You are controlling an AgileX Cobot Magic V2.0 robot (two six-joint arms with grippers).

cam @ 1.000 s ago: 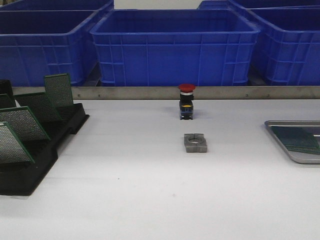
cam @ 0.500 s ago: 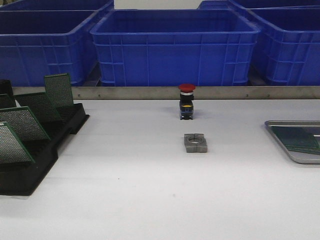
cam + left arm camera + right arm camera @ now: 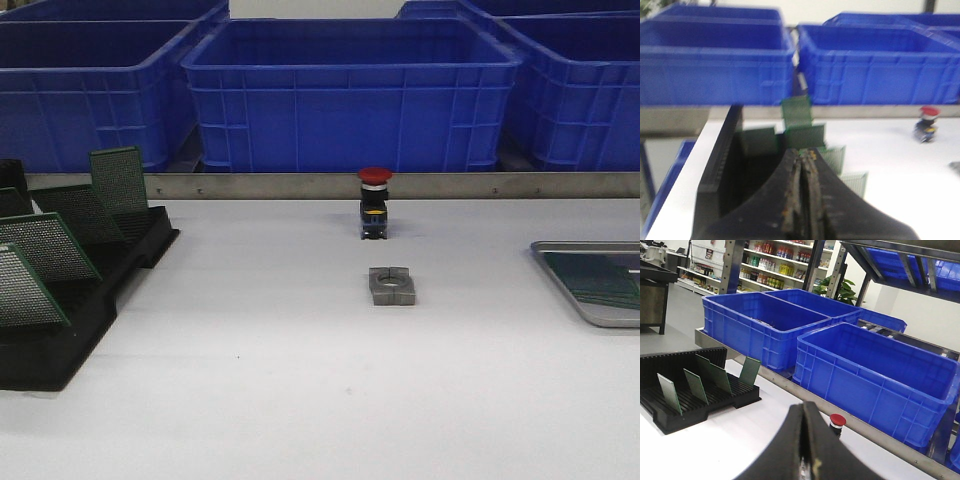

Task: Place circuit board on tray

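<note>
Tray (image 3: 600, 318): dull silver metal, smooth rim. Bins (image 3: 350, 95): blue moulded plastic w/ slight sheen. Rack (image 3: 60, 345): matt black plastic. Boards (image 3: 45, 248): green perforated laminate. Tabletop (image 3: 300, 400): smooth matt white. Block (image 3: 391, 286): grey metal.

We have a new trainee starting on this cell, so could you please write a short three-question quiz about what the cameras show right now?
1. True or false: the tray already holds a green circuit board.
2. What stands nearer the blue bins: (a) the red-capped push button or (b) the grey metal block?
3. Which side of the table holds the black slotted rack in the front view?

Key: 1 true; 2 a; 3 left. Both the left gripper and right gripper are shut and empty.
</note>
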